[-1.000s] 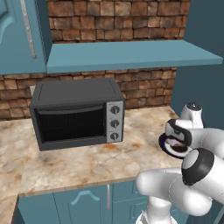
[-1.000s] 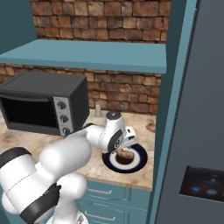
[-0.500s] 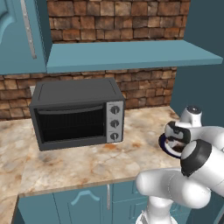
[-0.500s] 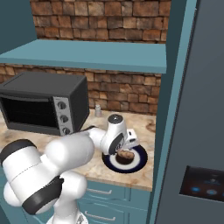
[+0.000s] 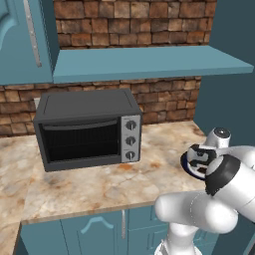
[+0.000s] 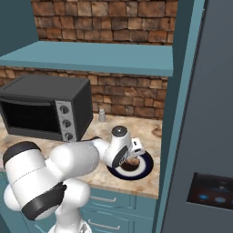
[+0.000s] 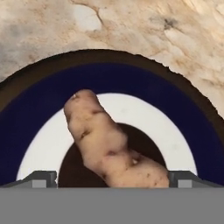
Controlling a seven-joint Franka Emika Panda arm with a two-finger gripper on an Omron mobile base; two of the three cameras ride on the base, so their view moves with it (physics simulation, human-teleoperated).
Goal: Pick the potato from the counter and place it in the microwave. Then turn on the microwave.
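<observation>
Inspection of the pick stage. My fingers stand fully apart, one tip at each lower corner of the hand view, holding nothing. The potato lies directly below and between them, resting on a plate with a dark blue rim, white ring and dark brown centre, which sits on the marbled bench.

The relation that matters: in the hand view the potato's long axis runs diagonally, from a rounded end at upper left to a thicker end at lower right, close to the right tip. It is therefore oblique to the line joining my two tips, not square across it. I judge a small wrist roll would let the tips close across the narrow waist instead of along the length.

From the right base view, my hand hangs over the plate at the right end of the bench, beside the tall panel. A black-and-silver box oven stands well apart to the left.
</observation>
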